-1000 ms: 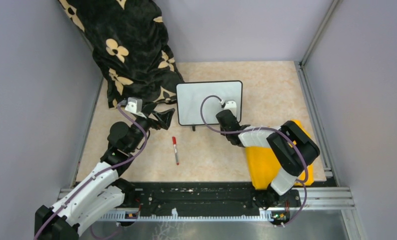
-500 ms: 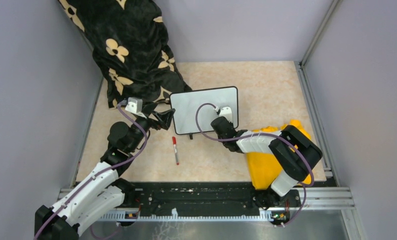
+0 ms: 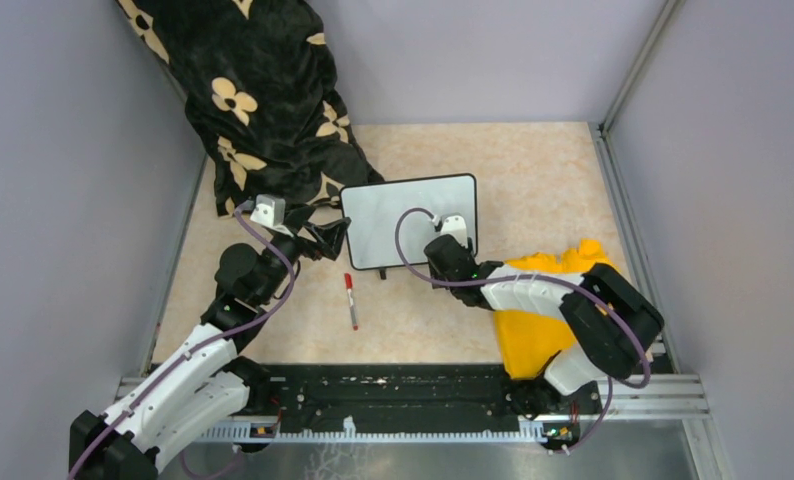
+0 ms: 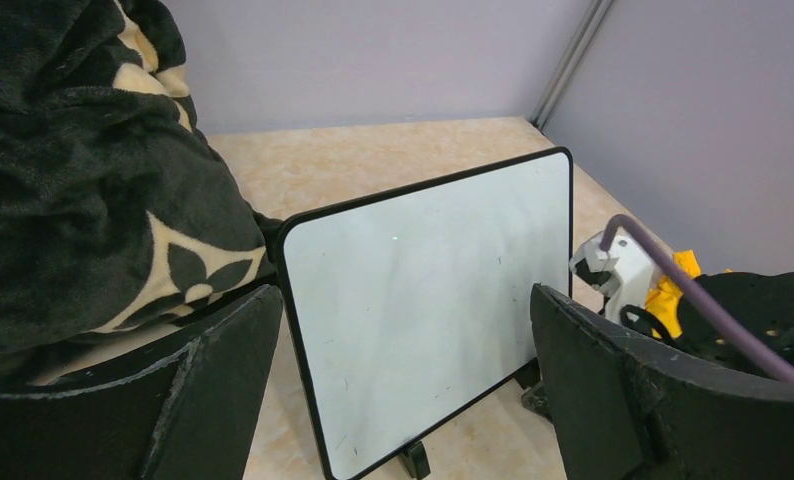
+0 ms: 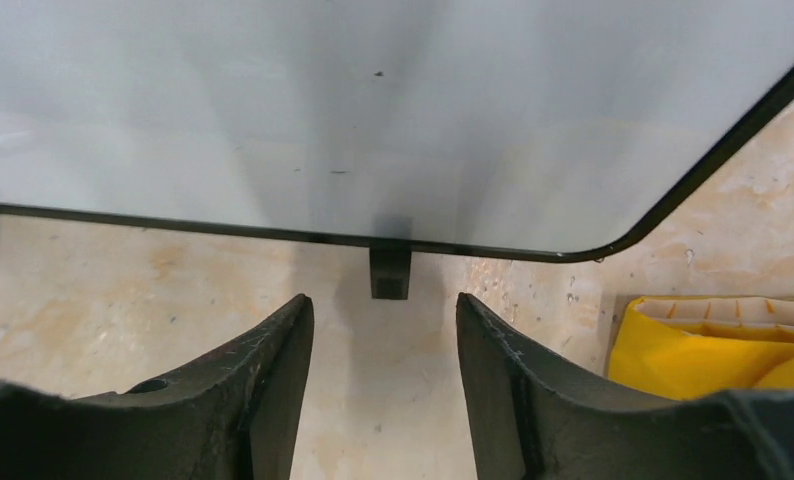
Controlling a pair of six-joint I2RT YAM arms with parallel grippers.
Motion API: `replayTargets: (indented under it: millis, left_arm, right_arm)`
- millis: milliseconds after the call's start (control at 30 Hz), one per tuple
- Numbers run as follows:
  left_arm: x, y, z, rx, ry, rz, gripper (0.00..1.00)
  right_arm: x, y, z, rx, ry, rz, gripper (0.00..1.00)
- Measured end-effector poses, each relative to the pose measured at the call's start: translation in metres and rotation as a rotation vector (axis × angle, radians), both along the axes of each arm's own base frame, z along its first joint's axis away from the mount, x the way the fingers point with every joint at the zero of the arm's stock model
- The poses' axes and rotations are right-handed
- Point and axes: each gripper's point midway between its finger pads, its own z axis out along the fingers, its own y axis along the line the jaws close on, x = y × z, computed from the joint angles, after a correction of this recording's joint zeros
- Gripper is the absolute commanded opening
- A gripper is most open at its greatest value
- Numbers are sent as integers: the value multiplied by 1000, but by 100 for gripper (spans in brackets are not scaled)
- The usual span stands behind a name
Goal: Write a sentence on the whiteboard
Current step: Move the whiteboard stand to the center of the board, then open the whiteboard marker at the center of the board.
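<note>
**Whiteboard (image 3: 408,215) upright, both grippers empty**

It stands on its feet mid-table, its near edge partly hidden from above by the right gripper (image 5: 383,305), jaws apart just short of one foot. Left gripper (image 3: 330,238) gapes wide beside it. Flowered blanket (image 3: 263,90) runs off frame. Beige marbled table (image 3: 543,170), lilac walls (image 3: 473,50).

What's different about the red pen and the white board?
The whiteboard stands up on its little black feet, while the marker lies flat. The whiteboard is a wide white rectangle with a black frame, and the marker is a thin stick, white with red ends. The whiteboard is much bigger than the marker. Both rest on the beige table, and neither is being gripped.
</note>
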Motion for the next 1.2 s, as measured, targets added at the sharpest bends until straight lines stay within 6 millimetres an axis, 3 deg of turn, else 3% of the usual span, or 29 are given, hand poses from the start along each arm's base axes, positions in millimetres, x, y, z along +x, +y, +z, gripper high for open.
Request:
replayTargets:
  millis: [367, 467, 600, 700, 867, 1000, 1200]
  left_arm:
    - [1, 1, 0, -12, 7, 8, 99]
    - [1, 2, 0, -19, 11, 13, 99]
    - [2, 4, 0, -27, 17, 29, 99]
    - [4, 9, -1, -27, 23, 57, 99]
    - [2, 23, 6, -43, 10, 121, 99]
    - [-2, 38, 19, -71, -21, 179, 99]
    - [-4, 51, 25, -90, -37, 236, 99]
  right_arm:
    - [-32, 19, 87, 181, -115, 89, 54]
    - [-43, 30, 98, 243, -126, 131, 53]
    - [-60, 53, 95, 264, -102, 208, 52]
    - [-71, 77, 80, 233, -56, 274, 51]
    - [-75, 116, 61, 201, -5, 330, 50]
    - [-77, 149, 57, 209, 16, 370, 49]
    - [-76, 181, 56, 230, 36, 405, 48]
